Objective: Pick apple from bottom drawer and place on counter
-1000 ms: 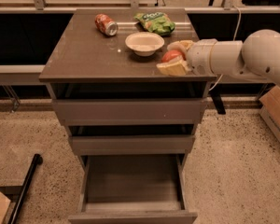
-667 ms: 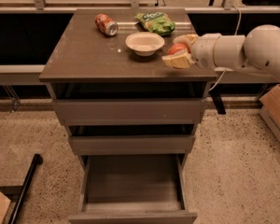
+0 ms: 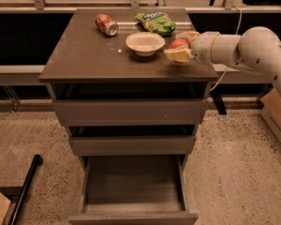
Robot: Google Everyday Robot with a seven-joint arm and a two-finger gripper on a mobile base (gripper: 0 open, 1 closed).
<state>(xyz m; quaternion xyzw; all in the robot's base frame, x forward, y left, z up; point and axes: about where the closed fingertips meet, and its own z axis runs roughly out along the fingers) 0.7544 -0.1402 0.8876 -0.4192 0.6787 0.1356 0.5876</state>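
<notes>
The red apple [image 3: 179, 44] sits between the two tan fingers [image 3: 177, 56] of my gripper [image 3: 181, 46], low over the right side of the counter [image 3: 93, 55], just right of the white bowl. The gripper is closed on the apple; I cannot tell whether the apple touches the counter. My white arm [image 3: 253, 46] reaches in from the right. The bottom drawer [image 3: 133, 186] is pulled out below and its inside shows nothing in it.
A white bowl [image 3: 144, 43] stands mid-counter. A red-orange soda can [image 3: 106, 24] lies at the back left and a green chip bag [image 3: 155, 22] at the back. Two upper drawers [image 3: 131, 111] are slightly ajar. A black pole [image 3: 25, 184] lies on the floor at left.
The gripper with the apple has moved back over the counter's right side, closer to the bowl. Nothing else has moved.
</notes>
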